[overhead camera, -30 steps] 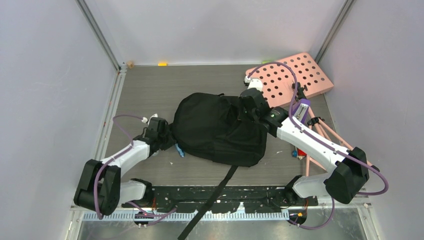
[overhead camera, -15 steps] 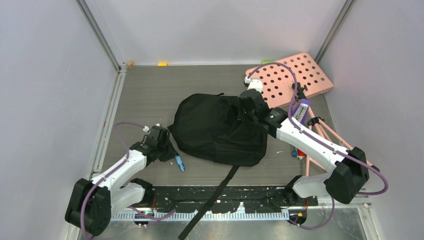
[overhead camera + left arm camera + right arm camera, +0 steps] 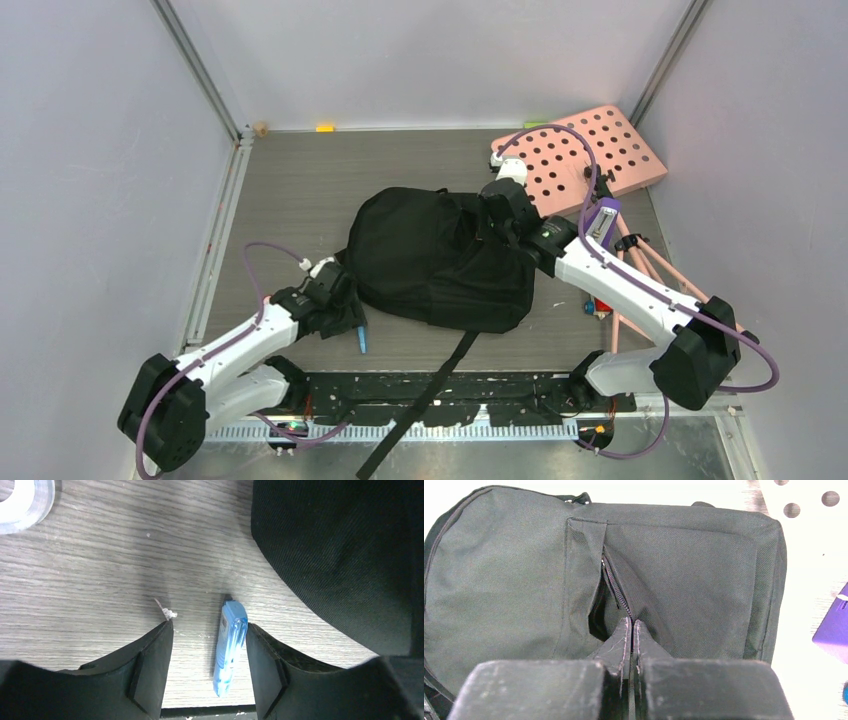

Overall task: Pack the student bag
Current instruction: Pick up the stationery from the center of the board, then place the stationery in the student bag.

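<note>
My left gripper stands open astride the blue pen, which hugs one finger; I should centre, then close. The student bag lies just beyond, and my right gripper pinches its pocket zip.

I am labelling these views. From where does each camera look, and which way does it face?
Top external: above and behind, looking down at the table; both arms show.
Left wrist: looks down; left gripper open around a blue pen.
Right wrist: faces the student bag; right gripper shut on its zip edge.
Shared: top and left wrist both show the pen.
</note>
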`<state>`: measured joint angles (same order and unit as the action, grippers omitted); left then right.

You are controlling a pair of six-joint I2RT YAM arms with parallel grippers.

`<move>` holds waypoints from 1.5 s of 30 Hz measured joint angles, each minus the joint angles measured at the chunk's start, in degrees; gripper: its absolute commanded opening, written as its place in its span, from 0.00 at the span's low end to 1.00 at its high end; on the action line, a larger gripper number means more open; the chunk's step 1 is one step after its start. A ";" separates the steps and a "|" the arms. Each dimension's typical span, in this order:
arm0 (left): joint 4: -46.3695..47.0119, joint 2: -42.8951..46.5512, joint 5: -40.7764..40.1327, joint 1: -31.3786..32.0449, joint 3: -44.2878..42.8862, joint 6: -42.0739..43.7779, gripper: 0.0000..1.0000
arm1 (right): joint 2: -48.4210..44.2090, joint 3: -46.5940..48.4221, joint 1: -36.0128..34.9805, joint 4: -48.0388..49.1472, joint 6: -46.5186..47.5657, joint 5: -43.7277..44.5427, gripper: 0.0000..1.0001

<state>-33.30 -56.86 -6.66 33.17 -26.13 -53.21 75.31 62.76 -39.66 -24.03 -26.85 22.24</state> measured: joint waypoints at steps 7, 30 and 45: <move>-1.66 -0.20 -1.70 4.39 -0.22 -2.27 0.45 | -1.36 -0.70 -0.02 0.02 -0.02 -0.02 0.01; -1.84 6.71 5.60 7.39 -4.46 3.48 0.03 | -3.87 -2.23 0.00 0.74 0.00 -1.60 0.01; 19.61 -20.85 30.86 7.39 -33.18 12.85 0.03 | -6.43 -2.69 0.00 0.83 -0.61 -4.57 0.01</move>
<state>-13.69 -77.71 24.21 40.56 -59.31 -40.36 68.88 60.07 -39.66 -23.20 -27.46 17.67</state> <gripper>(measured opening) 0.176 0.034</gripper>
